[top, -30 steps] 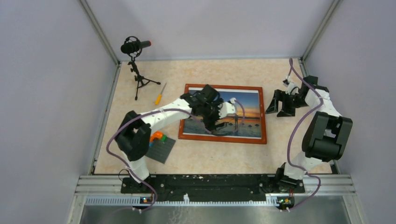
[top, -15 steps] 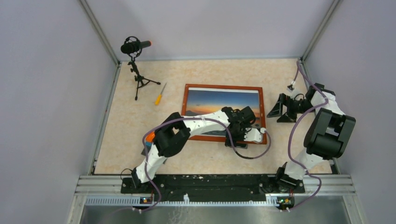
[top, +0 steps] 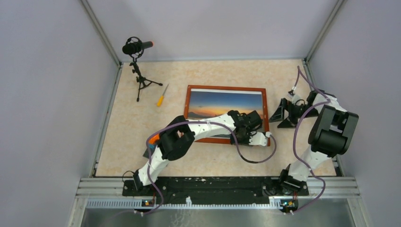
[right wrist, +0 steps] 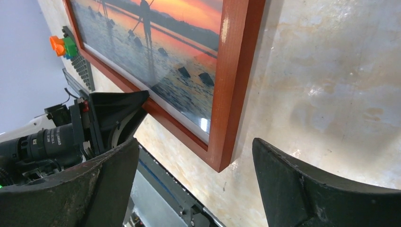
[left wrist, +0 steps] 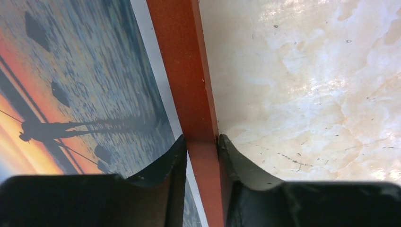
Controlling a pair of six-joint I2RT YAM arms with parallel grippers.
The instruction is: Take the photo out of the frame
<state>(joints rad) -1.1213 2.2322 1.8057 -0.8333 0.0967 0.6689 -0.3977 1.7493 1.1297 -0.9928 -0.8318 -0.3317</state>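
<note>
The frame point(top: 226, 88) lies face up in the middle of the table point(top: 208, 161), its thin reddish-brown border around the photo point(top: 222, 101) - an orange sky over blue water with small dark figures, a thin white edge showing just inside the wood. The photo sits in the frame under a glossy front that catches a glint of light in the right wrist view.

The left arm reaches across the near side of the frame to a spot close to its near right corner. There the left gripper point(left wrist: 202, 139) pinches the wooden border: one finger rests on the glossy front over the photo, the other on the table side, and both press against the wood.

The right gripper point(right wrist: 195, 144) hangs just beside the frame's right edge with its fingers spread wide, holding nothing. From its wrist camera the frame's near right corner shows between the two fingers, apart from both.

A grey studded baseplate point(right wrist: 81, 66) lies off the frame's near left corner, with an orange brick point(right wrist: 56, 45) and a green brick point(right wrist: 70, 47) side by side on it. At the far left a microphone point(top: 135, 47) stands on a small tripod, and a yellow-handled screwdriver point(top: 162, 96) lies between it and the frame.

The only writing in view is small white lettering on the lens barrel point(right wrist: 47, 139) of the left arm - too small to read.
</note>
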